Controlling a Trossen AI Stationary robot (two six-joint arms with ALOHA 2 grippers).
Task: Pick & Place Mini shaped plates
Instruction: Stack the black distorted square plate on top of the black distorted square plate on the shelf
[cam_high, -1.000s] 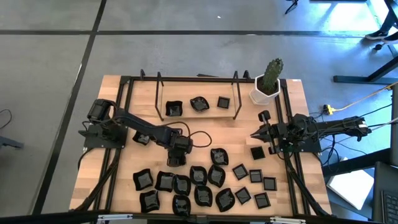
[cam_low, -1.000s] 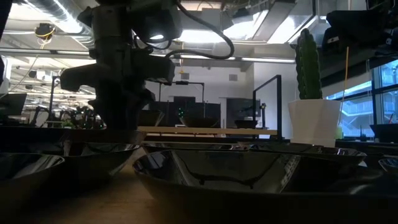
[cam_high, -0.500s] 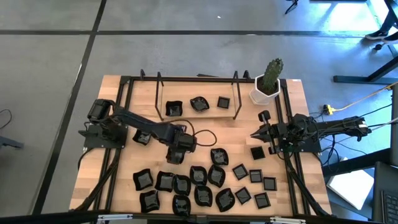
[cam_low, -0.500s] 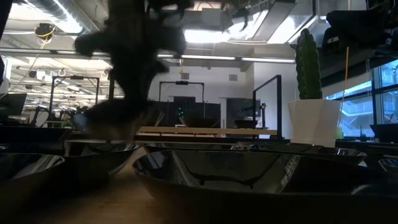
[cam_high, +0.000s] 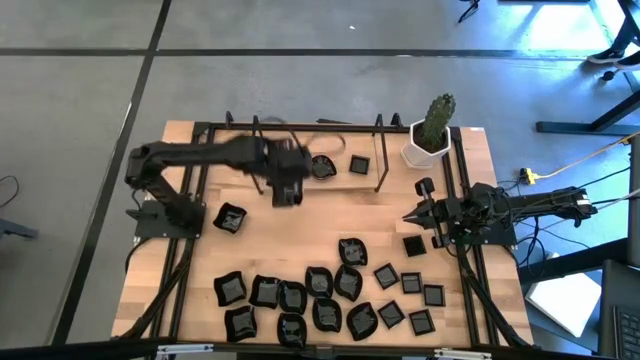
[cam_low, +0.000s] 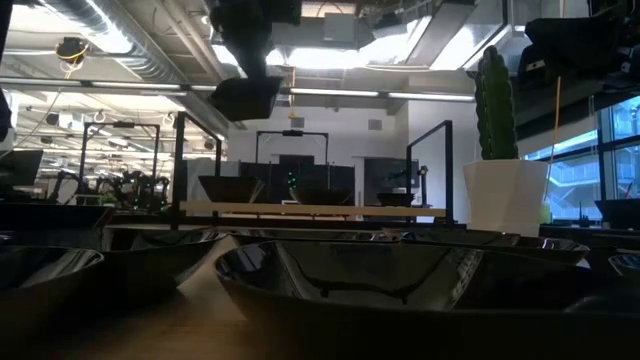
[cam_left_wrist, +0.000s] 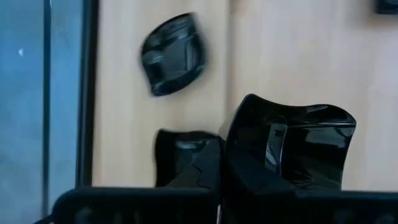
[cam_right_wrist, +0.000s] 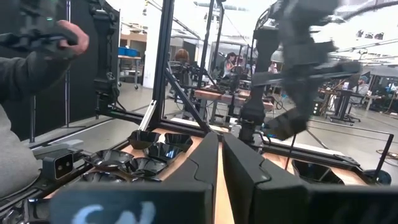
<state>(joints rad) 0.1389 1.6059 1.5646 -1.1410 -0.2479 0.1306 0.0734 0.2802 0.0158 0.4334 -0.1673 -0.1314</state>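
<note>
Over a dozen tiny glossy black mini shaped plates (cam_high: 320, 300) lie crowded along the near edge of the pale wooden table (cam_high: 330, 215), while the left gripper (cam_high: 286, 188) hangs above the far end of the board with its fingers clamped on one wavy-edged squarish black dish (cam_left_wrist: 287, 149), seen in the left wrist view pinched by its rim. Beneath that gripper, inside the black wire frame (cam_high: 318, 150) at the table's far side, sit a rounded leaf-like black dish (cam_high: 321, 166), another wavy squarish dish (cam_left_wrist: 183, 157) and a small flat square black dish (cam_high: 359, 164). One more black dish (cam_high: 231, 218) rests alone near the base of the left arm, well apart from the main cluster. The right gripper (cam_high: 408, 215) waits raised at the table's right side, its two dark fingers pressed together on nothing, just beside a small square dish (cam_high: 413, 245). A white hexagonal pot holding a green cactus (cam_high: 431, 132) stands at the far right corner. In the right wrist view a person's grey sleeve (cam_right_wrist: 25, 81) shows beyond the table.
</note>
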